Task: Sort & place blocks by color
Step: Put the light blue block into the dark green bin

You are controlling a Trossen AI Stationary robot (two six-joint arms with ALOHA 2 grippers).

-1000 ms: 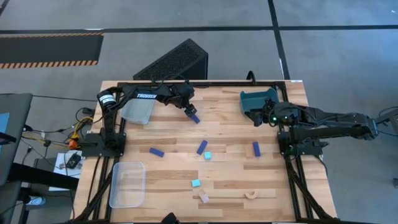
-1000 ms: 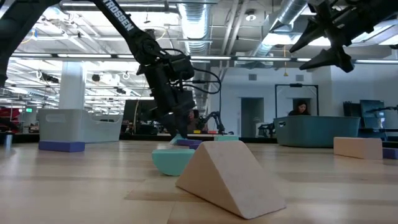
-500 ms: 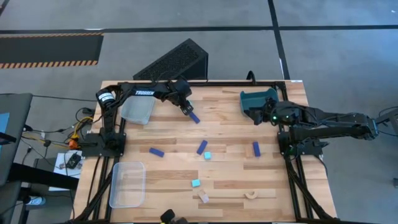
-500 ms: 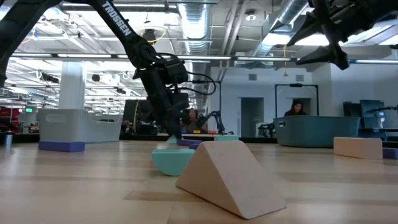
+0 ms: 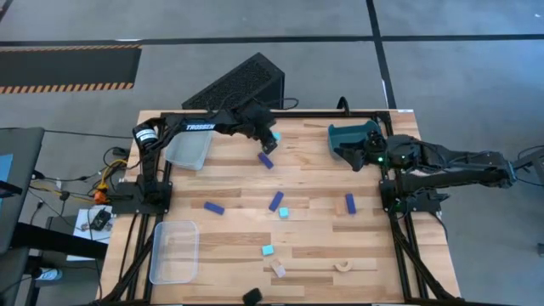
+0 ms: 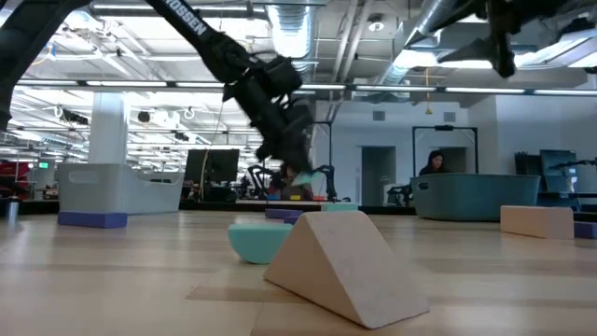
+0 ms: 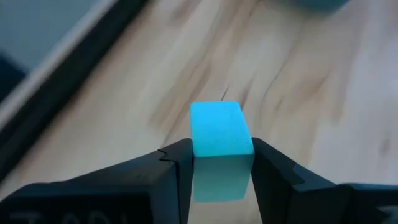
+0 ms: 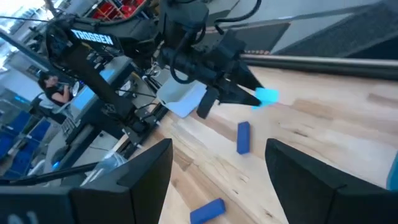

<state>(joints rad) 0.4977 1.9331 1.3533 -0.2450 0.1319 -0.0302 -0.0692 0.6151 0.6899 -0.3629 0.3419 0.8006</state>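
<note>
My left claw (image 7: 222, 163) was clamped on 1 cyan cube (image 7: 219, 129), lifted off the bench (image 5: 314, 246) toward 12 o'clock, just above a dark blue bar (image 5: 266, 160), presumably for carrying to a bin. My right claw (image 5: 346, 151) waited, fingers spread, over the teal bin (image 5: 353, 132) at 2 o'clock.

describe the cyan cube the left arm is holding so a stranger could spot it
Start at the far edge of the wooden table, between the clear bin and the teal bin. The left gripper is shut on a light cyan cube, lifted above a dark blue bar; the other two cyan blocks lie on the table.
</note>
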